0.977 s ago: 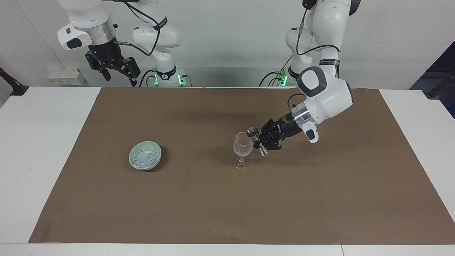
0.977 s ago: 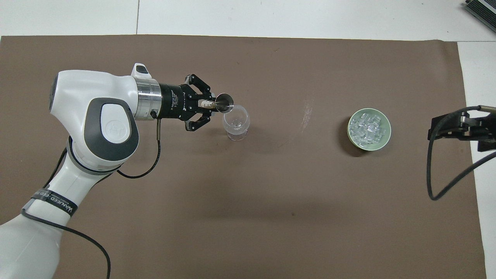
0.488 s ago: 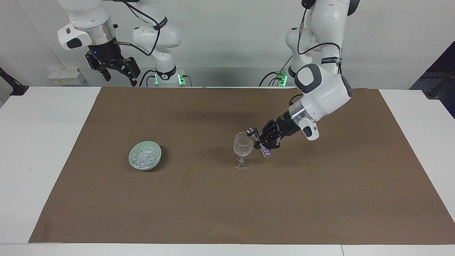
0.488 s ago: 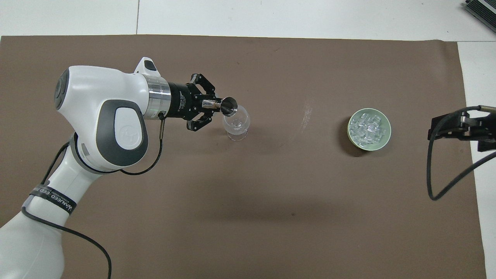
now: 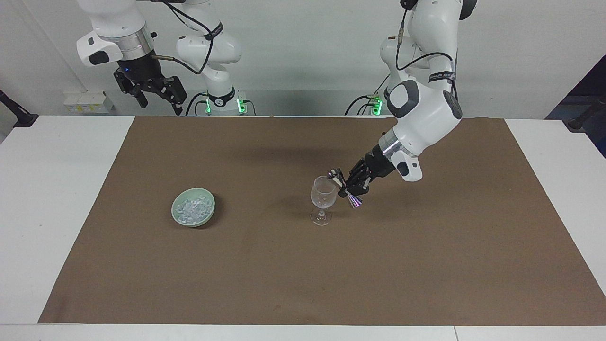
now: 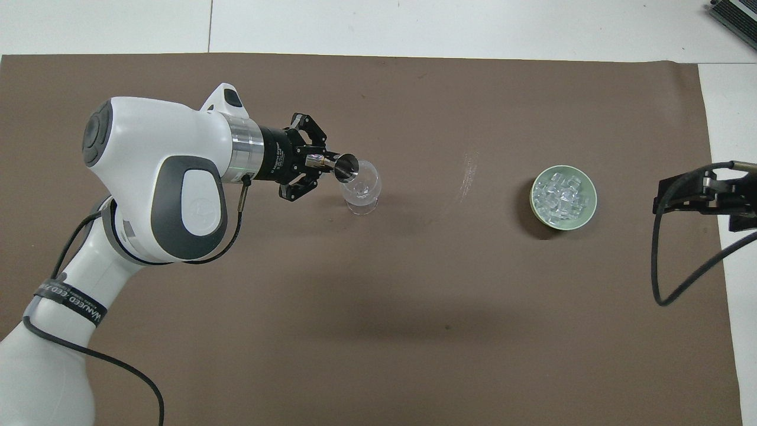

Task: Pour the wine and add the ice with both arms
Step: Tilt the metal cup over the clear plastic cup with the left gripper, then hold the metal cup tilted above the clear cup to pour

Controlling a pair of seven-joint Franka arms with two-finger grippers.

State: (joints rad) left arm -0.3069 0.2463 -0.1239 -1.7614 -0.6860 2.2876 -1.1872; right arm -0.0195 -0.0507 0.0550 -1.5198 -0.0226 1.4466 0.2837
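A clear wine glass (image 5: pixel 323 194) (image 6: pixel 361 189) stands upright mid-mat. My left gripper (image 5: pixel 345 185) (image 6: pixel 316 161) is shut on a small metal jigger (image 5: pixel 336 176) (image 6: pixel 346 167), held tilted with its mouth over the glass's rim. No wine shows; the glass looks clear. The ice (image 5: pixel 191 208) (image 6: pixel 562 194) is heaped in a pale green bowl (image 5: pixel 173 208) (image 6: pixel 593 198) toward the right arm's end. My right gripper (image 5: pixel 158 97) (image 6: pixel 692 192) waits open, raised over the table's right side, nothing in it.
A brown mat (image 5: pixel 303 265) covers most of the white table (image 5: pixel 57 199). Cables hang from both arms. Bare mat lies between the glass and the bowl.
The left arm's wrist turned, tipping the jigger more steeply over the glass. The right arm, the glass and the bowl stayed put.
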